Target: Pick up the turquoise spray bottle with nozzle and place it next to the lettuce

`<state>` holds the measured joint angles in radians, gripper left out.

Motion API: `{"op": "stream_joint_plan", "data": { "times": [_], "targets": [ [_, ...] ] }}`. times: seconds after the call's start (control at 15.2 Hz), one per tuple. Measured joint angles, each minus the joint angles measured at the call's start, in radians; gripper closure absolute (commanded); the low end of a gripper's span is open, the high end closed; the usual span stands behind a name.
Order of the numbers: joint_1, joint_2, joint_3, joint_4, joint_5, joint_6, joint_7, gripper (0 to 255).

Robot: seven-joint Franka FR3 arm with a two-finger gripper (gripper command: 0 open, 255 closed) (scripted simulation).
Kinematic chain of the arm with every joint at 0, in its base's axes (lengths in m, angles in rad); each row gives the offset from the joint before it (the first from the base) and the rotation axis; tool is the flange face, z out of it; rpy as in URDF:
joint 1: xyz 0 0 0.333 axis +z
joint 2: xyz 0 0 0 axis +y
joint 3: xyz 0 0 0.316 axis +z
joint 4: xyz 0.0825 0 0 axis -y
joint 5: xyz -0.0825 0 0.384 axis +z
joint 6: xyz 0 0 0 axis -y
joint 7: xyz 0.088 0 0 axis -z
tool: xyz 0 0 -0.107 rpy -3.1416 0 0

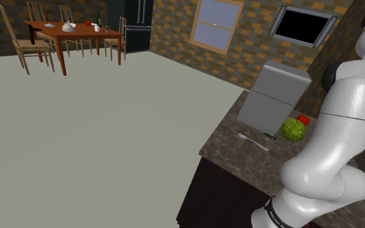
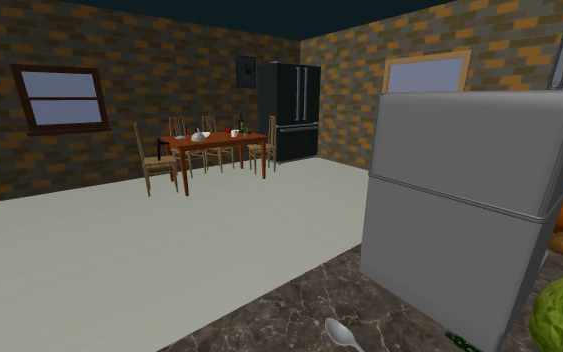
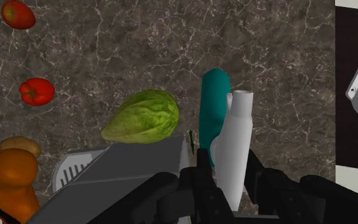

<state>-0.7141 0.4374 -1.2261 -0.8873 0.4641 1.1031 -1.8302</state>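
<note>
Gripper (image 3: 228, 181) clamped on the turquoise spray bottle (image 3: 214, 105), long axis running straight out from the gripper, hanging over the counter (image 3: 107, 51) just beside the lettuce (image 3: 142, 116).

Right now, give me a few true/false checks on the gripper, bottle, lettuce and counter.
1. The gripper clasps the bottle. True.
2. The lettuce lies on the dining table. False: it lies on the counter.
3. A spoon lies on the counter near the lettuce. True.
4. The bottle is red. False: its body is turquoise, with a white nozzle part.
</note>
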Motion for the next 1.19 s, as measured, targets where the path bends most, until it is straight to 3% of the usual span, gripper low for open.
{"op": "stream_joint_plan", "data": {
  "times": [0.07,0.2,0.79,1.19],
  "targets": [
    [-0.053,0.027,0.019,0.023,0.029,-0.003,-0.014,255],
    [-0.040,0.029,0.016,-0.019,0.026,0.029,-0.026,255],
    [0.209,-0.068,-0.079,-0.330,-0.090,0.231,-0.024,255],
    [0.309,-0.104,-0.118,-0.466,-0.130,0.336,-0.014,255]
  ]
}}
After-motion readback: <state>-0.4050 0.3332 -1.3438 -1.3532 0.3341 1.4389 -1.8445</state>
